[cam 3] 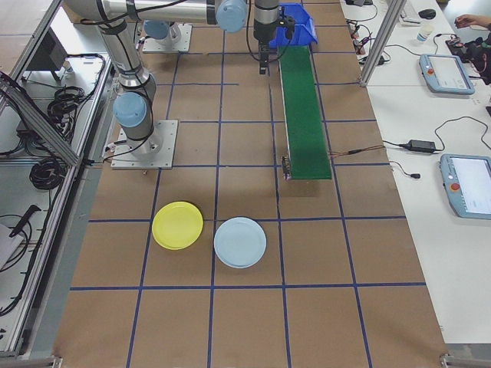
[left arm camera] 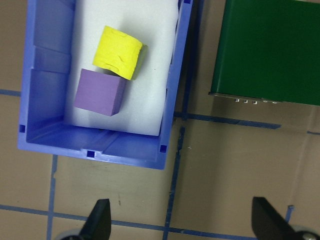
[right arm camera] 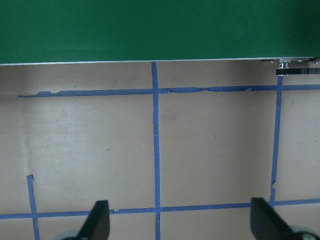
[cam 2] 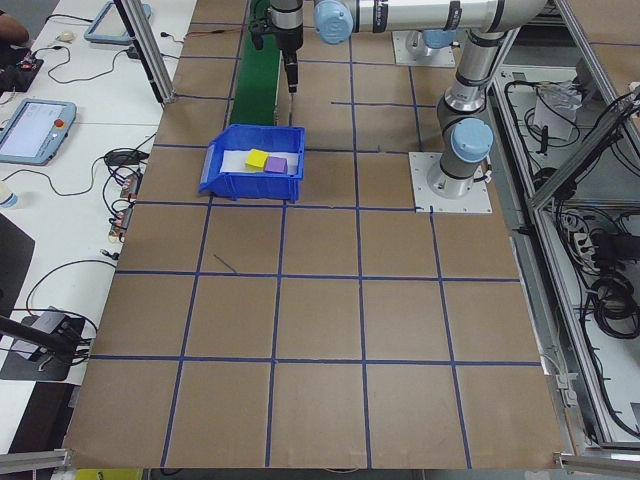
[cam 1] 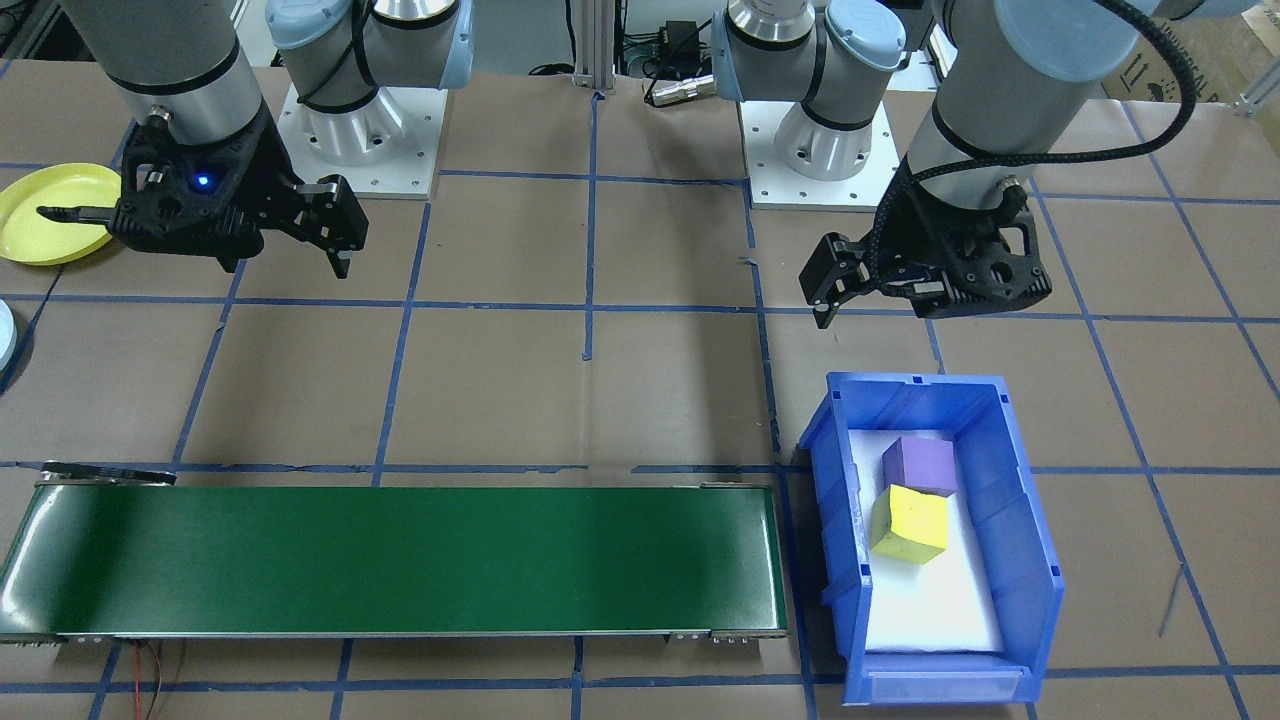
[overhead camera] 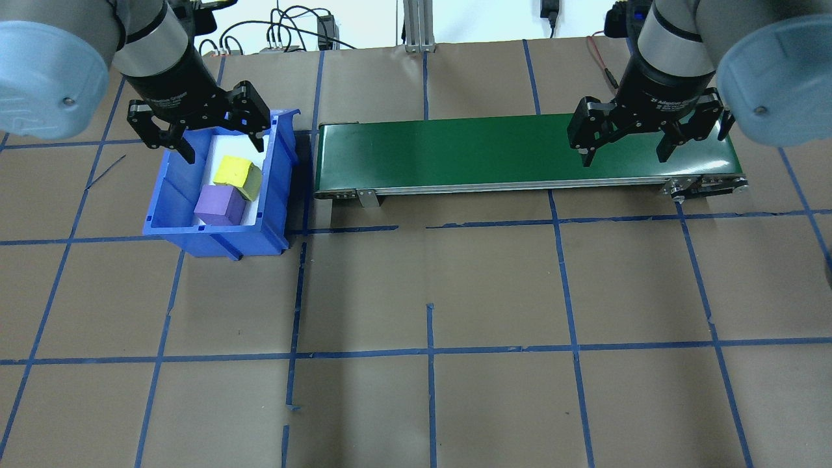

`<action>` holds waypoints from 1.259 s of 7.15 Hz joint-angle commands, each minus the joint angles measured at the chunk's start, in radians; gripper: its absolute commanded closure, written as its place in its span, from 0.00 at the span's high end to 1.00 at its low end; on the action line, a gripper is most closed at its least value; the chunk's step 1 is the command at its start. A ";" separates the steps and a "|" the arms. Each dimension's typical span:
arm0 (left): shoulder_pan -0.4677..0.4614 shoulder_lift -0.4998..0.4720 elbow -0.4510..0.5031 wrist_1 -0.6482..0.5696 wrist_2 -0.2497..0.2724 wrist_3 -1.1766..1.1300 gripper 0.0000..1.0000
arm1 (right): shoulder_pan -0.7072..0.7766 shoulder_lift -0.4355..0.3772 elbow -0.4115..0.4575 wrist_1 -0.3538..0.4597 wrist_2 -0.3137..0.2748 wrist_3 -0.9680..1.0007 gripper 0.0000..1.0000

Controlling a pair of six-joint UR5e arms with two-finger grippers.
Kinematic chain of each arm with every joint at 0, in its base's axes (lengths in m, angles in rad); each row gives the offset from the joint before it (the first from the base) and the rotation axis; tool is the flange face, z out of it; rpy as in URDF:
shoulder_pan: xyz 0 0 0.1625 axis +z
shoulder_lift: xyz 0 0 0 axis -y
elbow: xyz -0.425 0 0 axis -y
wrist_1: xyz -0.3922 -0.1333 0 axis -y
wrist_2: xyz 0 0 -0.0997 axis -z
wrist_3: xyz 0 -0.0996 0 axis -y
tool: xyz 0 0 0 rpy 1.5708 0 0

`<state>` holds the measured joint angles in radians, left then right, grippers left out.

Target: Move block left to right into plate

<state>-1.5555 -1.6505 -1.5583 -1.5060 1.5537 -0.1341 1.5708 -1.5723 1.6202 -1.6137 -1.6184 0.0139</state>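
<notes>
A yellow block (overhead camera: 237,174) and a purple block (overhead camera: 220,205) lie touching each other in a blue bin (overhead camera: 218,239); the left wrist view also shows the yellow block (left arm camera: 117,52) and the purple block (left arm camera: 99,92). My left gripper (overhead camera: 224,149) hangs open above the bin's far end, holding nothing. My right gripper (overhead camera: 624,157) is open and empty over the table beside the green conveyor (overhead camera: 487,149). A yellow plate (cam 3: 178,225) and a light blue plate (cam 3: 240,242) lie on the table beyond the conveyor's right end.
The conveyor (cam 1: 400,560) runs along the table between the bin (cam 1: 1035,560) and the plates' side. The yellow plate (cam 1: 45,215) is partly hidden by my right gripper in the front-facing view. Blue tape lines grid the brown tabletop.
</notes>
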 commanded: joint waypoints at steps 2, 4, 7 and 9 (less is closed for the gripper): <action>0.006 -0.002 -0.017 0.053 -0.014 0.079 1.00 | 0.000 0.000 0.000 -0.002 0.000 0.000 1.00; 0.073 -0.002 -0.026 0.092 -0.020 0.196 1.00 | 0.000 0.000 0.000 -0.003 0.000 0.001 1.00; 0.205 -0.008 -0.098 0.099 -0.011 0.442 1.00 | 0.000 0.000 0.000 -0.003 0.002 0.001 1.00; 0.230 -0.017 -0.138 0.140 -0.009 0.589 1.00 | 0.000 0.000 0.000 -0.003 0.002 0.001 1.00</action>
<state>-1.3391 -1.6633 -1.6718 -1.3921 1.5429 0.3627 1.5708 -1.5729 1.6199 -1.6168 -1.6168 0.0154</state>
